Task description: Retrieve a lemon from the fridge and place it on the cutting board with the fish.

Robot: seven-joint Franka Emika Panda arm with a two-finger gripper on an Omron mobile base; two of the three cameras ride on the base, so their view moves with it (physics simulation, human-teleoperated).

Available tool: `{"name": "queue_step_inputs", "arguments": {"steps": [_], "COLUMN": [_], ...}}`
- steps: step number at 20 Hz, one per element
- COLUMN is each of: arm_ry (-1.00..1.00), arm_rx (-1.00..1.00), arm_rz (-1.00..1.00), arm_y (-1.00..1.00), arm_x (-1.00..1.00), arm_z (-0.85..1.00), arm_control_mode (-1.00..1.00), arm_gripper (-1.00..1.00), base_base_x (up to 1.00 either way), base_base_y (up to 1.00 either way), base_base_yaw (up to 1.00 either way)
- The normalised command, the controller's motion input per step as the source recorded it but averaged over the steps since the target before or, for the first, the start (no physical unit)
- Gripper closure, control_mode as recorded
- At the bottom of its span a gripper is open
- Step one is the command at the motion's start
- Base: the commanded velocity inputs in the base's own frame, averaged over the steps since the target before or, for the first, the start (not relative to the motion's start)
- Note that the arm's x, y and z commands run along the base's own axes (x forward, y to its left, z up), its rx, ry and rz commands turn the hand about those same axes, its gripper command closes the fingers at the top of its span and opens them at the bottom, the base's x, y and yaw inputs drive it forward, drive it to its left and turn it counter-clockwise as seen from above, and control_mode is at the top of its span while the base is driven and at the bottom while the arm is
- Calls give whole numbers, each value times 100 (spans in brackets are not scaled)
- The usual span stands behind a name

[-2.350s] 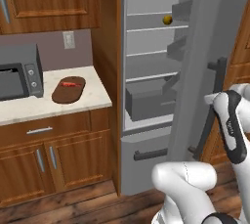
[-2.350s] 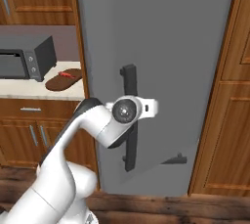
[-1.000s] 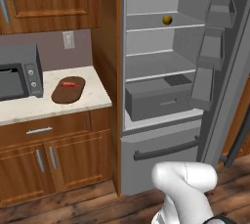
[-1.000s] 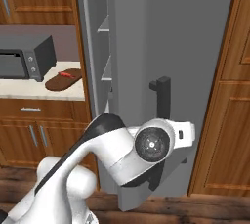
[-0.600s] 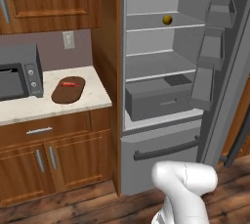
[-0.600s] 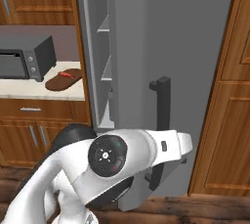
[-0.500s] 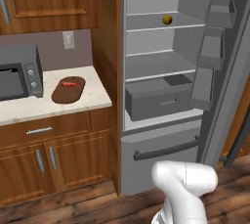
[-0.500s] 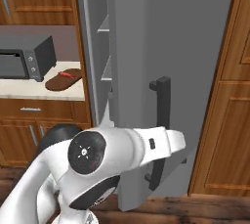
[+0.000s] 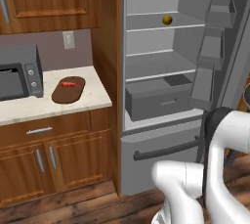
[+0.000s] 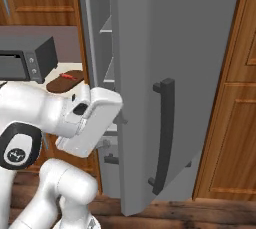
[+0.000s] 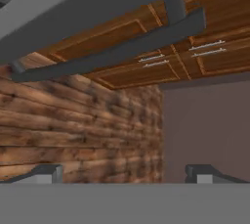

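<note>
The fridge (image 9: 151, 47) stands open. The yellow lemon (image 9: 167, 20) rests on its upper shelf. On the counter to the left lies the brown cutting board (image 9: 68, 90) with the red-orange fish (image 9: 69, 84) on it; both appear in the right base view too, the cutting board (image 10: 64, 84) and the fish (image 10: 67, 76). My gripper (image 11: 124, 174) is open with nothing between its fingertips (image 11: 46, 171), low in front of the fridge. The hand view looks at a dark bar handle (image 11: 112, 47) and the wooden floor. My arm (image 9: 229, 154) bends low at the right.
The open fridge door (image 10: 170, 73) with its dark vertical handle (image 10: 163, 133) stands to the right of my arm. A grey drawer (image 9: 161, 100) and door bins (image 9: 215, 47) sit inside the fridge. A dark microwave (image 9: 17, 74) stands left of the board.
The fridge door swung from partly open to wide open and has since stayed still. My arm has left the door handle, folded down and swung low in front of the fridge, jaws staying wide.
</note>
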Motion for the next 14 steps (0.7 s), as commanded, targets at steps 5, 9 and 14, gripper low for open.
{"name": "queue_step_inputs", "arguments": {"steps": [5,9,14], "arm_ry": [38,14,0], "arm_rx": [-31,-16,-5], "arm_rz": [-36,-21,-18], "arm_y": [68,60,52], "arm_x": [27,61,77], "arm_z": [15,2,-15], "arm_control_mode": [-100,-100,-100], "arm_gripper": [-100,-100,-100], "base_base_x": [0,0,0], "base_base_y": [0,0,0], "base_base_yaw": [0,0,0]}}
